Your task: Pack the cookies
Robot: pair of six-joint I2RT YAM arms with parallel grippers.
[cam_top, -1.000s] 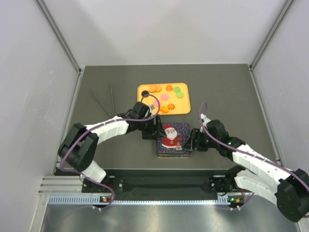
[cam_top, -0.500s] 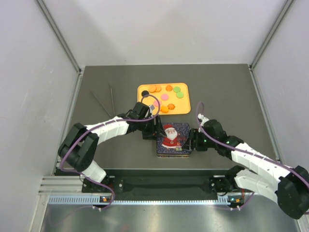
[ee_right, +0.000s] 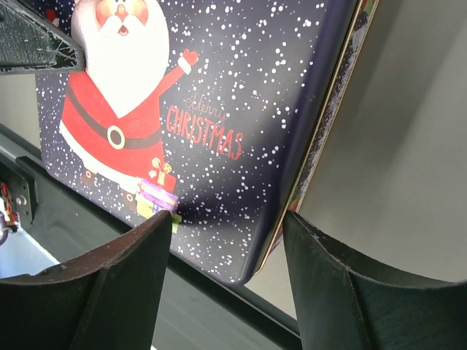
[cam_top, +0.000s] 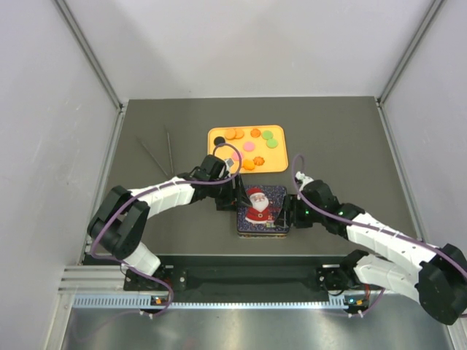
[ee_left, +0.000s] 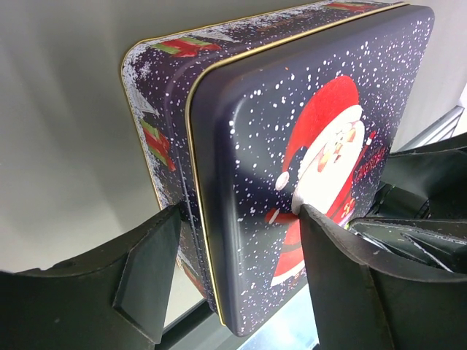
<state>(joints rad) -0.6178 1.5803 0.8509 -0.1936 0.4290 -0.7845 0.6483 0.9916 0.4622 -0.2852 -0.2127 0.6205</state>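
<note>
A closed dark-blue Santa tin (cam_top: 263, 210) sits on the table near the front edge. The cookies (cam_top: 249, 146), orange, green, pink and black discs, lie on an orange tray (cam_top: 281, 157) just behind the tin. My left gripper (cam_top: 235, 197) is open at the tin's left side. In the left wrist view (ee_left: 241, 270) one finger is against the tin's wall (ee_left: 157, 138) and the other over the lid (ee_left: 292, 131). My right gripper (cam_top: 290, 213) is open at the tin's right side. In the right wrist view (ee_right: 226, 284) it straddles the tin's near right corner (ee_right: 248, 211).
Two thin dark rods (cam_top: 162, 153) lie on the table left of the tray. Grey walls enclose the table on three sides. A metal rail (cam_top: 241, 299) runs along the front by the arm bases.
My right gripper has opened slightly at the tin's right edge. The left gripper has hardly moved. The tin and the cookies stay put.
</note>
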